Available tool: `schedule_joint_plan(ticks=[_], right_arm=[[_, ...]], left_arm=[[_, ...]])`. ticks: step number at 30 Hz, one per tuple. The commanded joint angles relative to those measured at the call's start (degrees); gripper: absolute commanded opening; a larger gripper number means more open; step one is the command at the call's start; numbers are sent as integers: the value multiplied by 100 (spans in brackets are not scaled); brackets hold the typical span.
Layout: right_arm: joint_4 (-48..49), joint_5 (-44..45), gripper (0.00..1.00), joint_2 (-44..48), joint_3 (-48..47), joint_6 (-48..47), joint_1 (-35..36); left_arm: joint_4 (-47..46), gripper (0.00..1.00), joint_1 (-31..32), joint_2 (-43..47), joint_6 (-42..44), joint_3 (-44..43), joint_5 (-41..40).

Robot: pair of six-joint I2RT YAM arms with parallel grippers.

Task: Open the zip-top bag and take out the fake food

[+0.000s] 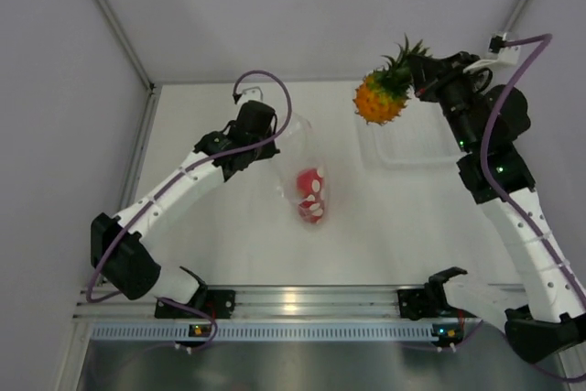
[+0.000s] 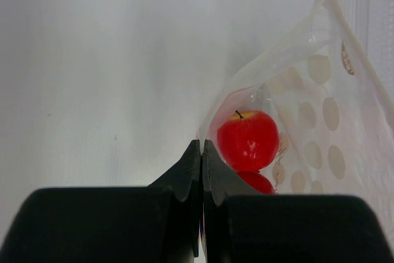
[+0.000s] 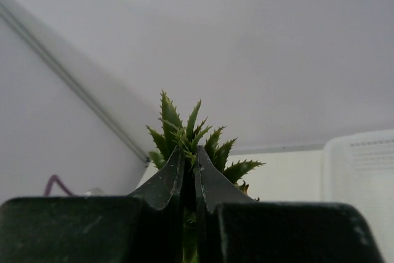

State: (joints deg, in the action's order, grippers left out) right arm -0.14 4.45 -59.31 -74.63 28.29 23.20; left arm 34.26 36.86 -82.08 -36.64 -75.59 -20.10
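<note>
Pineapple (image 1: 378, 103) hangs by its crown in clenched right claw (image 3: 189, 153); left claw (image 2: 201, 145) pinches edge of zip-top bag (image 2: 345, 127).

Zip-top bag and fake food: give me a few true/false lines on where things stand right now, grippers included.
1. The right gripper is shut on the pineapple, holding it by its leafy top. True.
2. The pineapple is inside the zip-top bag. False: it hangs in the air, outside the bag.
3. The red fruits are inside the zip-top bag. True.
4. The left gripper is open and apart from the bag. False: it is shut on the bag's plastic edge.
5. A red fruit lies in the bin. False: no red fruit shows in the bin.
</note>
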Motion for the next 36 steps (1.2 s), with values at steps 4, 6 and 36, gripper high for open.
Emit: schedule_joint_plan(ticks=[4, 6, 36], right_arm=[[-1173, -480, 0, -221, 360, 351, -1833], [-866, -191, 0, -370, 773, 501, -2221], [-1771, 364, 99, -4699, -3182, -631, -2321]], left_arm=[[642, 0, -697, 351, 623, -605, 182], [731, 0, -838, 404, 763, -816, 217], [371, 0, -1093, -440, 624, -975, 1562]])
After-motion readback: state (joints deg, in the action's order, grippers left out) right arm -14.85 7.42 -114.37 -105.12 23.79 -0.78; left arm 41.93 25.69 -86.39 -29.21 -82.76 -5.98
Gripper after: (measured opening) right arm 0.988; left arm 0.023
